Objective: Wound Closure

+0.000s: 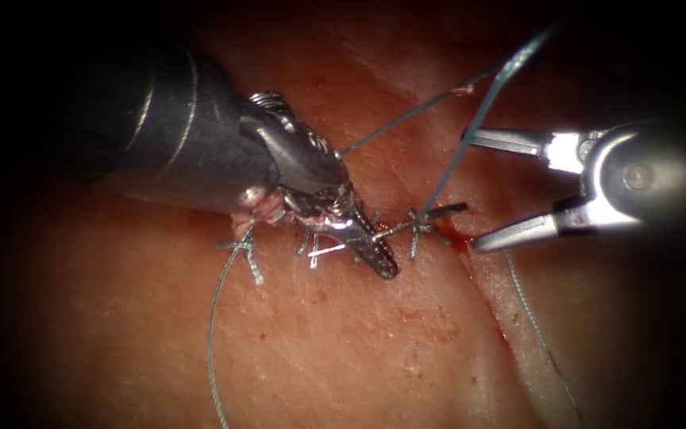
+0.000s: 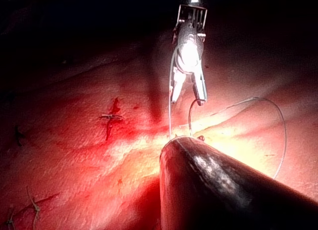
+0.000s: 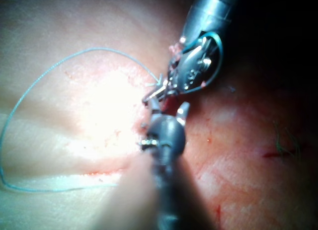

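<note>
Left tool [image 1: 371, 250] up close, fingers pinching thread [image 1: 470, 131] at the knot on the cut [image 1: 438, 226]; my right tool [image 1: 470, 191] at 3 o'clock, fingers spread, empty. Thread's thin, limp, slippery: I'd grab near the knot. Needle not spotted.

tissue [image 1: 343, 342]: pink-tan, speckled with red fluid [image 1: 460, 238] | thread [image 1: 478, 119]: pale blue-grey | left tool [image 1: 375, 250]: dark steel jaws, black shaft with thin pale rings | right tool [image 1: 470, 191]: bright silver, open jaws

The tissue [image 1: 343, 342] carries a cut [image 1: 470, 246] with knotted stitches [image 1: 418, 226] across it, cut thread ends [image 1: 248, 254], loose thread [image 1: 212, 342] and red fluid [image 1: 458, 238] at the cut
</note>
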Controlling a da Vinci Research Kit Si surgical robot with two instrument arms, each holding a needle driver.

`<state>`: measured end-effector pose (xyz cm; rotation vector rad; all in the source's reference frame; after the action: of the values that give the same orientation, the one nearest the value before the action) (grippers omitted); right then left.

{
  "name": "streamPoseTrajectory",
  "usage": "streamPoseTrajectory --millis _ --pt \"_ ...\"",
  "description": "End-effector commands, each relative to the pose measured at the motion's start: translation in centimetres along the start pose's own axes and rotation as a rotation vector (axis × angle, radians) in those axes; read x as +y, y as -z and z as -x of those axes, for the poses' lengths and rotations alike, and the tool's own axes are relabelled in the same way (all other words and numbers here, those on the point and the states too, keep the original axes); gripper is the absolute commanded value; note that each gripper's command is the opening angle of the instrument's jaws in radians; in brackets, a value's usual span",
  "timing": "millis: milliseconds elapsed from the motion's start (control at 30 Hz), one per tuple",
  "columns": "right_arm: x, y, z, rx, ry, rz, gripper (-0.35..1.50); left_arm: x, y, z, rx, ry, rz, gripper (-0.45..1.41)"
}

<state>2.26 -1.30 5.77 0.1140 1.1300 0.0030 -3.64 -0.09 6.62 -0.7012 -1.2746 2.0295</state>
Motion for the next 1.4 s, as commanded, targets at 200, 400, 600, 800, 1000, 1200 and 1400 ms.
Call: streamPoseTrajectory --millis 200,400,600,800,1000,1200,1400 --pt "-0.03 -0.06 0.05 0.065 -0.134 0.170 1.33 -0.03 -0.10 -0.09 0.094 0.009 0.019 -0.45" --pt "-0.23 -0.11 -0.03 -0.004 -0.247 0.428 1.21 -0.04 -0.21 -0.23 0.245 0.049 0.042 -0.45" --pt "-0.26 -0.18 -0.10 -0.028 -0.274 0.615 1.20 -0.08 -0.25 -0.30 0.331 0.085 0.034 -0.45" --pt "-0.16 -0.19 0.04 -0.080 -0.263 0.707 1.21 -0.08 -0.19 -0.23 0.340 0.093 0.026 -0.45" --pt "-0.15 -0.22 0.06 -0.073 -0.262 0.724 1.16 -0.07 -0.17 -0.24 0.348 0.102 0.019 -0.45" --pt "-0.17 -0.28 -0.01 -0.058 -0.243 0.717 1.08 -0.07 -0.16 -0.25 0.349 0.111 0.020 -0.45" --pt "-0.14 -0.29 -0.03 -0.060 -0.215 0.726 0.91 -0.07 -0.16 -0.25 0.348 0.105 0.020 -0.45"
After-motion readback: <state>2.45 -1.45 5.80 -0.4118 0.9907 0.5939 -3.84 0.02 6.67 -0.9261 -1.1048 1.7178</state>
